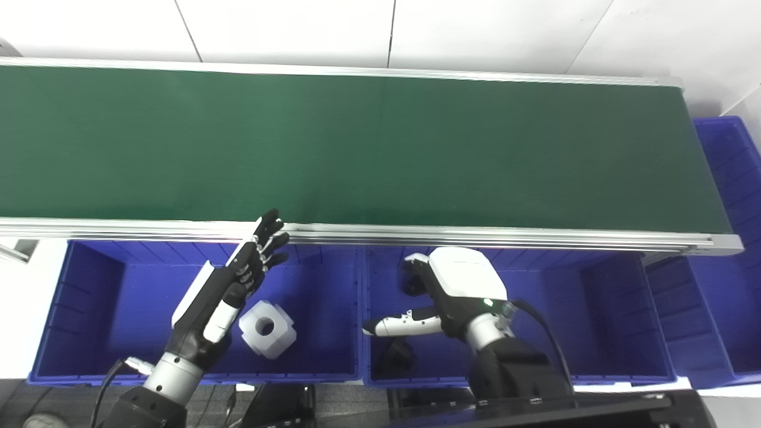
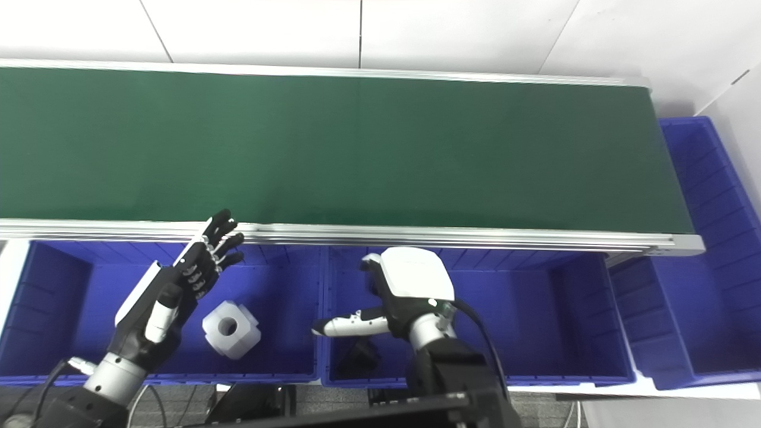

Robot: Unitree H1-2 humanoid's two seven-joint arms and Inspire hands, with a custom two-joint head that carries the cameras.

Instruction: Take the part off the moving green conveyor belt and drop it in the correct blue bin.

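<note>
Left hand (image 1: 238,279) lower left, fingers spread, empty, above left blue plastic bin (image 1: 89,309). White blocky plastic part with round hole (image 1: 267,329) lies inside that bin, beside hand. Right hand (image 1: 443,291) lower centre over middle blue bin (image 1: 594,315), thumb out, holding nothing. Green conveyor belt (image 1: 380,148) bare.

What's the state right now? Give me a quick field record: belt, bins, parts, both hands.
belt: green belt bare, no part on it in view
left bin: blue bin holds a white part
middle bin: blue bin holds a dark part, partly hidden by the right hand
far-right bin: blue bin past the belt's end, looks empty
left hand: open, fingers apart, over the left bin, holding nothing
right hand: over the middle bin, thumb out; fingers hidden, grip unclear
</note>
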